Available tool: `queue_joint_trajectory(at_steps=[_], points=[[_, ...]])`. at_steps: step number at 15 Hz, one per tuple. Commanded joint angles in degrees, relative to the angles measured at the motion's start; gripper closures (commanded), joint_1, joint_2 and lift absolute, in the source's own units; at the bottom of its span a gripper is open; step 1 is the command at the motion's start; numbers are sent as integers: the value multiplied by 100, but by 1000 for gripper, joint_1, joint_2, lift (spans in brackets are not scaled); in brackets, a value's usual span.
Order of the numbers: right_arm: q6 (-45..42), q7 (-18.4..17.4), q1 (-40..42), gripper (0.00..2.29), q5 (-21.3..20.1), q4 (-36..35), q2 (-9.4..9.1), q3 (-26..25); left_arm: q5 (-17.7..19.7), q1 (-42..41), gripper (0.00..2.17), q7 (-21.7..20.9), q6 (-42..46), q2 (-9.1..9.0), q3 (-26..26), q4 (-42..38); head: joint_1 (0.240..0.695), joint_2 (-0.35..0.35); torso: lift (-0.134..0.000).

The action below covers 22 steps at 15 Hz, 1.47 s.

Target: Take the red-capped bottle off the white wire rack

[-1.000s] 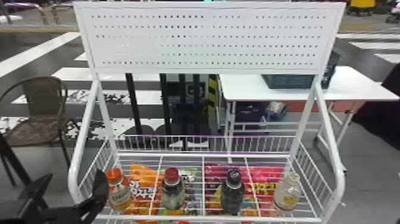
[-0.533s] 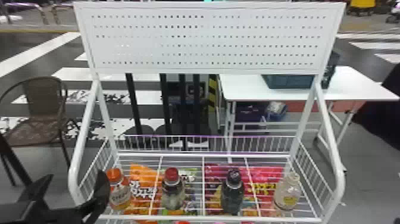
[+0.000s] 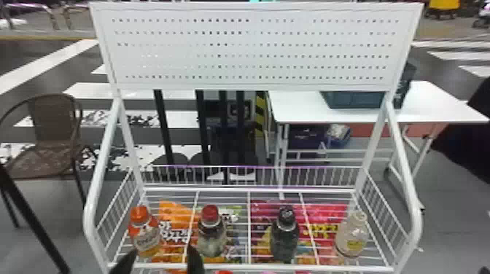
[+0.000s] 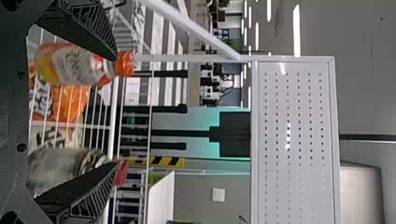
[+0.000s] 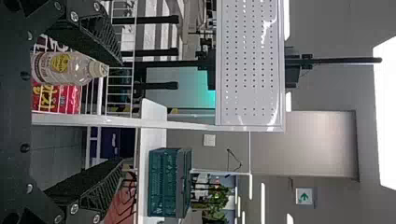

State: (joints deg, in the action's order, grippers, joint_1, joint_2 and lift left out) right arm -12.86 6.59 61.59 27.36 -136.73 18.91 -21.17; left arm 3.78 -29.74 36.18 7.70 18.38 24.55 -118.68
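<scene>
- The clear plastic bottle with a red cap [image 3: 212, 238] stands upright, just beyond and to the right of our left gripper [image 3: 160, 259], in line with its right finger.
- That gripper's two black fingers are spread wide, gripping nothing; we judge the step to be lining up.
- We should shift right before going forward, so the red cap sits midway between the fingers, then close low on the body and lift straight up.
- Pushing ahead from here could tip the bottle with the right fingertip.
- The orange bottle with an orange cap [image 3: 145, 237] stands ahead, to the hand's left; the white wire rack [image 3: 251, 268] holds both.
- Our right gripper [image 5: 123, 112], fingers wide apart and empty, is by a pale-capped clear bottle [image 5: 60, 67].
</scene>
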Motion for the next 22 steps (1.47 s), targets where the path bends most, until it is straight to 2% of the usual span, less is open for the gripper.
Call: queue_joint_trajectory(at_steps=[1, 2, 3, 5, 8, 10, 12, 14, 18, 22], points=[[0, 9, -7, 171, -38, -20, -1, 61, 9, 575, 80, 258, 956, -124, 779, 1128, 499, 0, 0], [0, 9, -7, 171, -38, -20, -1, 61, 18, 821, 80, 328, 974, -185, 999, 1515, 499, 0, 0], [0, 9, -7, 171, -38, -20, 8, 61, 18, 1076, 83, 390, 1114, -317, 1175, 1972, 499, 0, 0], [0, 9, -7, 171, -38, -20, 8, 61, 27, 1366, 83, 284, 1519, -651, 1184, 2675, 499, 0, 0], [0, 18, 46, 171, -38, -38, 16, 61, 44, 2131, 83, 618, 1519, -765, 1658, 3563, 499, 0, 0], [-53, 70, 63, 171, -38, -38, 8, 61, 123, 2509, 83, 706, 1519, -862, 1728, 4108, 499, 0, 0], [-71, 79, 72, 171, -38, -20, 8, 52, 211, 2772, 87, 750, 1519, -880, 1728, 4486, 499, 0, 0], [-88, 88, 72, 171, -38, 6, 8, 52, 264, 2913, 87, 1049, 1519, -871, 1711, 4617, 499, 0, 0], [-176, 88, 63, 171, -46, 50, 8, 52, 580, 3133, 87, 961, 1536, -809, 1623, 4793, 499, 0, 0], [-176, 88, 63, 171, -46, 41, 8, 52, 774, 3493, 87, 768, 1519, -836, 1649, 5022, 499, 0, 0]])
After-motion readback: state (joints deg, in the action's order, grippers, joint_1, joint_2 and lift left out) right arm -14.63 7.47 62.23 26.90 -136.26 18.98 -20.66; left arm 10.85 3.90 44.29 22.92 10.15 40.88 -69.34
